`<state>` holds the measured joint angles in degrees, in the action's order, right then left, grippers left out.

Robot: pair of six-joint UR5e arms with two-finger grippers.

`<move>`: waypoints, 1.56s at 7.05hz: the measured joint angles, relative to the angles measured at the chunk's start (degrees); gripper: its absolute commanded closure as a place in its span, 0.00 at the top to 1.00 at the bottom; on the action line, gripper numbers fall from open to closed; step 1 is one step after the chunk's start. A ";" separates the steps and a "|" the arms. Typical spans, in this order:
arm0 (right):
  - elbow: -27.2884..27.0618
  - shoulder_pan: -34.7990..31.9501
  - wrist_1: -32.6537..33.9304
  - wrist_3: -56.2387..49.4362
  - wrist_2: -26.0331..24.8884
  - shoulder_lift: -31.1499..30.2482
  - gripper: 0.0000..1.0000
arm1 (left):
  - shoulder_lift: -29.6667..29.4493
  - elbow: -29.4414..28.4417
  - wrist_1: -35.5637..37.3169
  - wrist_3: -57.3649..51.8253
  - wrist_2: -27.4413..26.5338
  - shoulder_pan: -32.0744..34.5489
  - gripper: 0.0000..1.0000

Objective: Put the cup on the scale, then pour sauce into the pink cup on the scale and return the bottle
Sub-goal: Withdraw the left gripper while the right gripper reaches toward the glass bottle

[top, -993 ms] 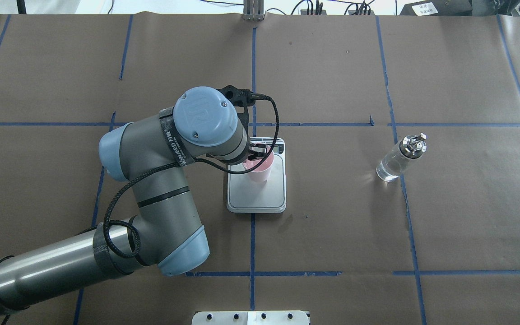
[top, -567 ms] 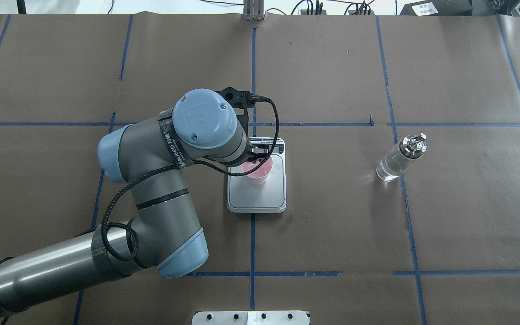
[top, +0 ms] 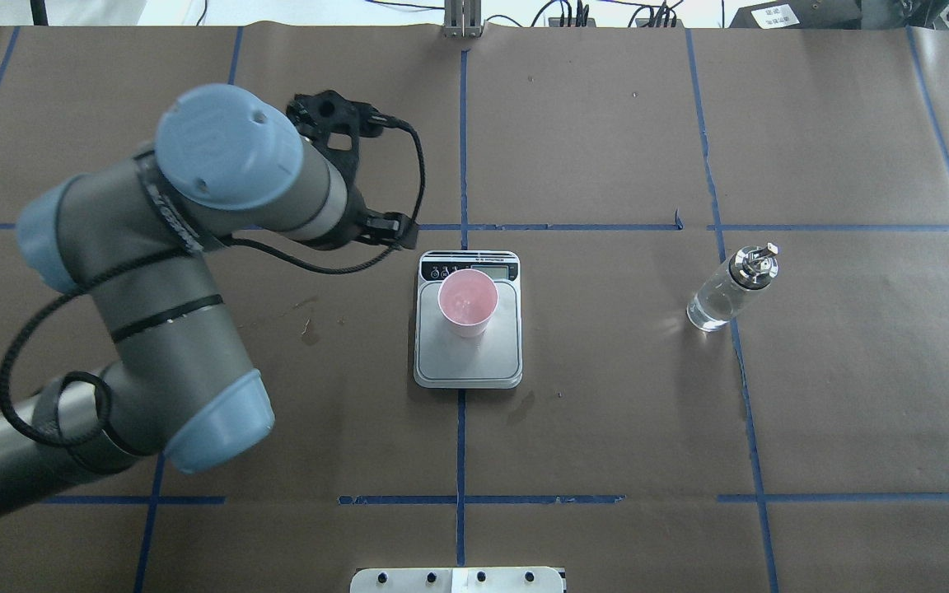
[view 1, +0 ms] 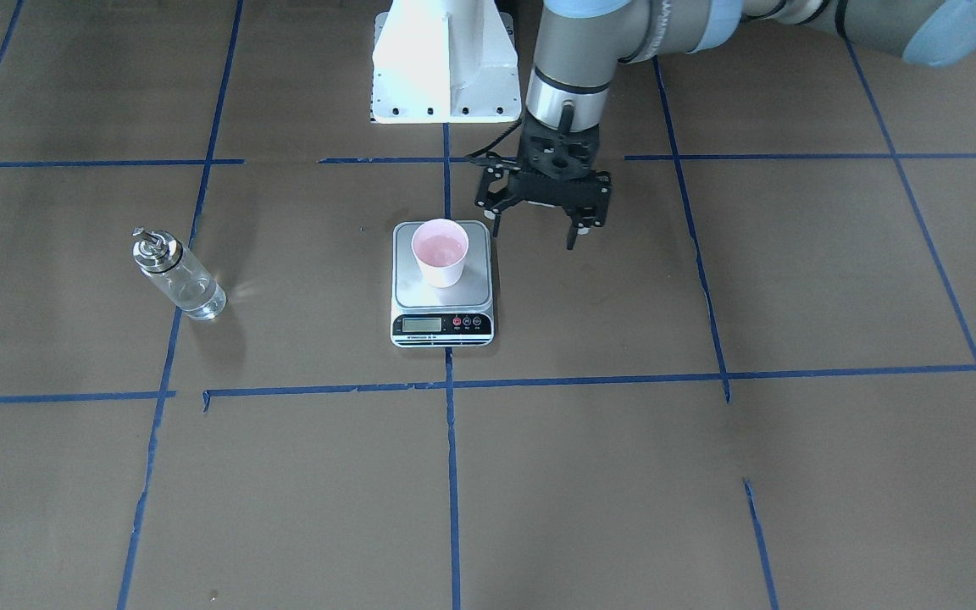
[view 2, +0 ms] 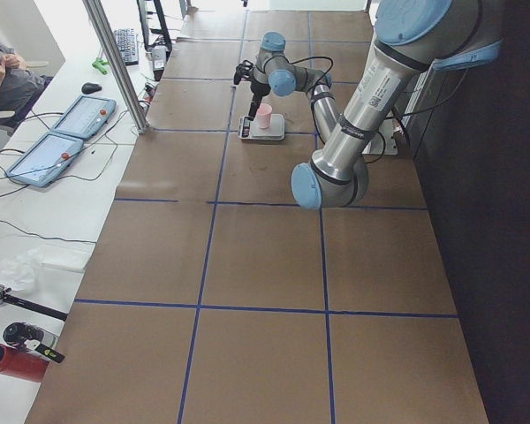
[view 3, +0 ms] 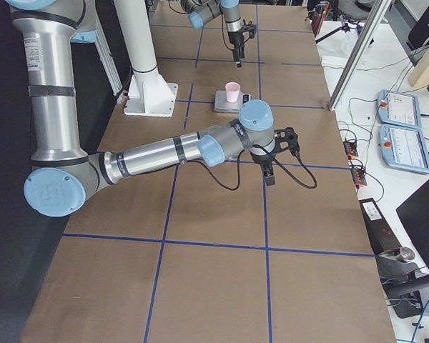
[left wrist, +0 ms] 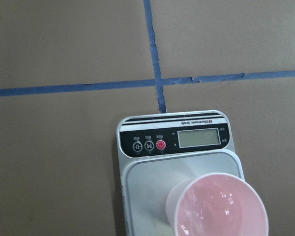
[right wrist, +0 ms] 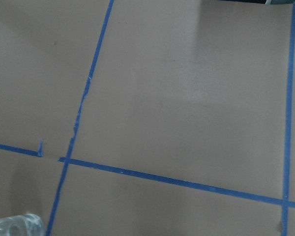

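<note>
- The small tapered disposable cup [view 1: 440, 252] [top: 468, 303] [left wrist: 219, 206], whitish-pink outside and pink inside, stands upright about the middle of the silver-grey steel plate of the flat rectangular kitchen scale [view 1: 442, 326] [top: 468, 366] [left wrist: 172, 145]. Nothing else touches the cup.
- The scale, with its white base, black front strip, small LCD and red button, lies around the middle of the brown paper-covered tabletop [top: 606, 412]. It sits on a blue tape line [top: 460, 445] that runs from the near edge to the far edge. Its display strip faces the far edge, away from the robot.
- The left tool [view 1: 536, 233] hangs above the tabletop, just beside the scale on the robot's left side, and points straight down. Its two black fingers [view 1: 576, 227] are spread apart with nothing between them, and they are clear of the cup and the plate.
- The left wrist view looks down on the scale's display strip, with the cup's pink rim at the lower right.
- The clear cylindrical glass bottle [view 1: 176, 275] [top: 730, 288], with its silver metal cap and small pour spout, stands on its base toward the tabletop's right end. It is well apart from the scale and beside another tape line. How much liquid it holds cannot be made out.
- The right tool [view 3: 267, 173] shows only in the side view from the tabletop's right end, hanging over the paper. Its fingers are apart.
</note>
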<state>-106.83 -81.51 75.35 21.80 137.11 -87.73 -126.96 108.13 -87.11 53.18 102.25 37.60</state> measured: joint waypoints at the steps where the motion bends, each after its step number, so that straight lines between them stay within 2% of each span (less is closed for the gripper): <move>1: -3.92 2.79 0.07 6.92 -0.20 -0.22 1.00 | 3.46 1.43 0.36 -9.32 2.14 5.38 1.00; 2: -8.13 7.01 0.16 14.00 -2.01 -0.42 1.00 | 7.35 2.05 0.39 -20.63 4.23 12.18 1.00; 3: -11.98 12.55 0.31 21.17 -5.90 -0.42 1.00 | 10.99 2.04 0.38 -32.04 6.29 19.27 1.00; 4: -15.55 19.39 0.50 28.77 -11.77 -0.32 1.00 | 14.93 1.55 0.37 -42.45 9.88 27.07 1.00; 6: -20.93 31.23 1.12 39.05 -22.54 -0.46 1.00 | 23.25 -2.09 0.50 -53.52 18.51 40.62 1.00; 8: -25.30 41.41 2.71 45.11 -32.82 -1.68 1.00 | 29.68 -5.85 -0.21 -58.24 23.21 48.36 1.00; 10: -26.59 54.54 2.53 50.37 -50.75 -3.89 1.00 | 32.76 -6.63 -1.01 -59.59 24.73 50.54 1.00; 11: -25.24 59.25 1.20 51.54 -58.59 -4.81 1.00 | 33.20 -6.73 -1.09 -59.61 24.95 50.73 1.00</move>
<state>-132.07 -22.25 76.56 73.33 78.51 -92.54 -93.76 101.40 -88.20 -6.43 127.19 88.33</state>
